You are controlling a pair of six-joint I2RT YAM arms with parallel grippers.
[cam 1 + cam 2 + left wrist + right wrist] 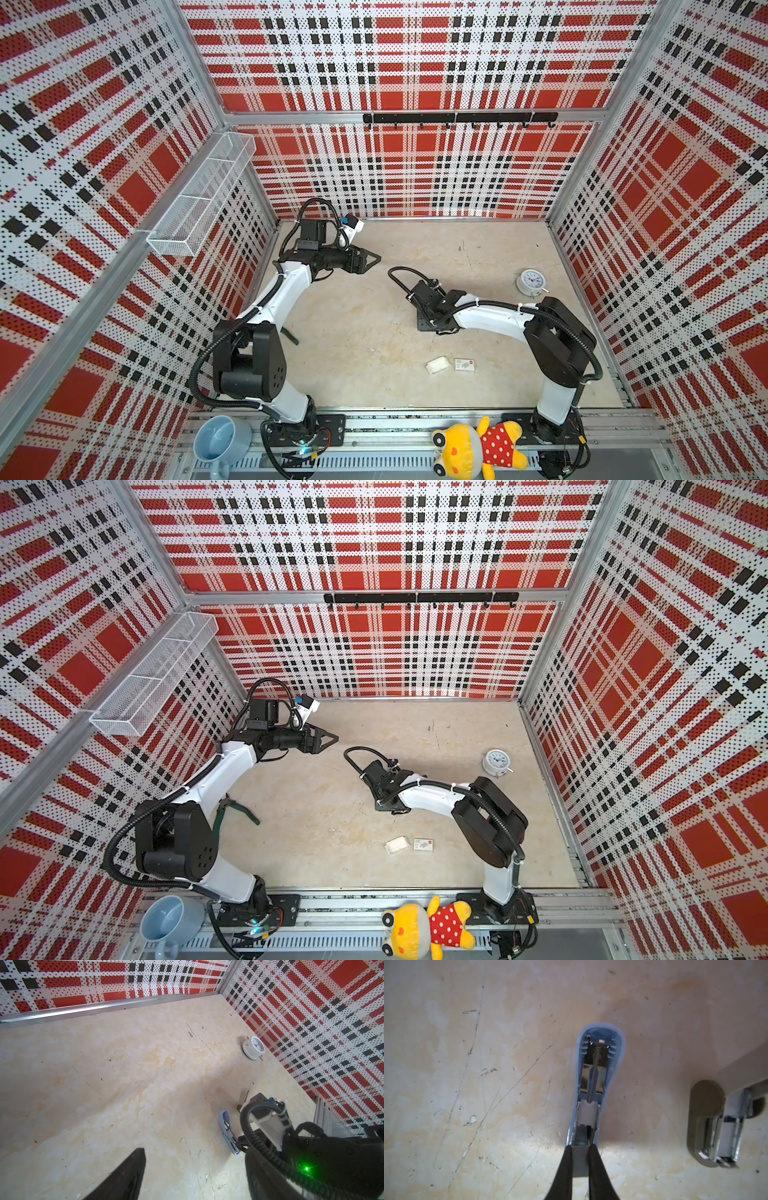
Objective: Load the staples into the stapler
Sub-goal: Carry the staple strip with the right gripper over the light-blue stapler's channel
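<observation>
Right wrist view: right gripper (580, 1148) pinched on staples (579, 1164), lower centre, their tip at the near end of the open stapler (600, 1059), mid-frame. Step, I judge: insertion; next calls for a straight, level slide down its channel. In a top view, left gripper (374, 258) spread, empty, upper left of centre. Both top views: stapler hidden under right arm (490, 318); left wrist view shows its side.

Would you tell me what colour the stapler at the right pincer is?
Light blue stapler, clearest in right wrist view.
</observation>
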